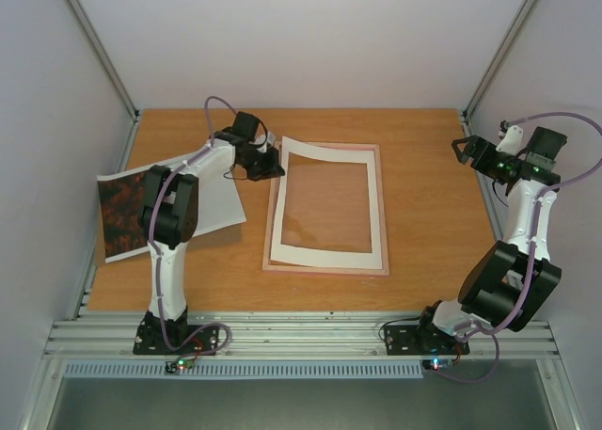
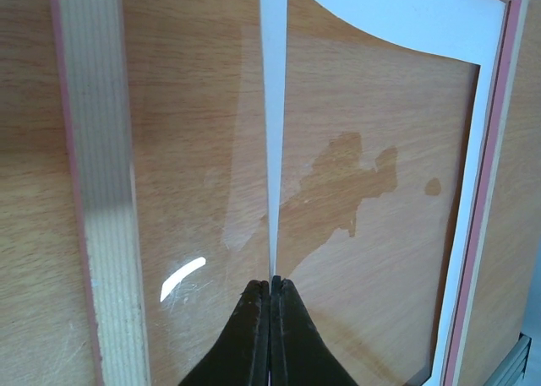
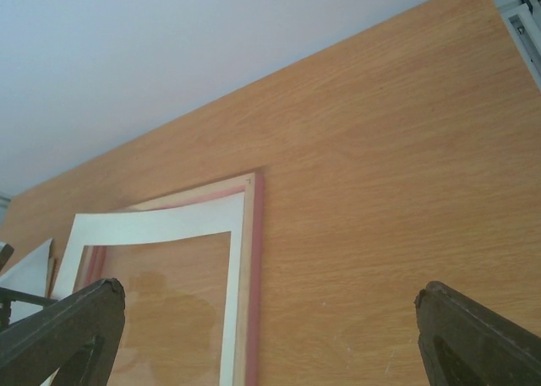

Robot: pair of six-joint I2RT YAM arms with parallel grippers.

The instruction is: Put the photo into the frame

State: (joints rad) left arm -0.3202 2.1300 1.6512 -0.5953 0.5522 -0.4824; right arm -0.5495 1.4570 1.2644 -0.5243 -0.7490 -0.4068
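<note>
The frame (image 1: 325,270) lies flat mid-table, its narrow pink rim around a clear pane (image 2: 372,225). A white mat border (image 1: 331,154) lies in it, and its left side is raised. My left gripper (image 1: 274,169) is shut on that raised mat edge (image 2: 272,149), seen edge-on in the left wrist view between the closed fingers (image 2: 254,318). The photo (image 1: 122,214), dark red-orange, lies at the far left, partly under the left arm. My right gripper (image 1: 466,152) hangs open and empty above the table's right side, well clear of the frame (image 3: 254,259).
A white sheet (image 1: 222,200) lies beside the photo under the left arm. Metal posts and white walls close in the table on three sides. A ribbed metal rail (image 1: 301,334) carries both arm bases at the near edge.
</note>
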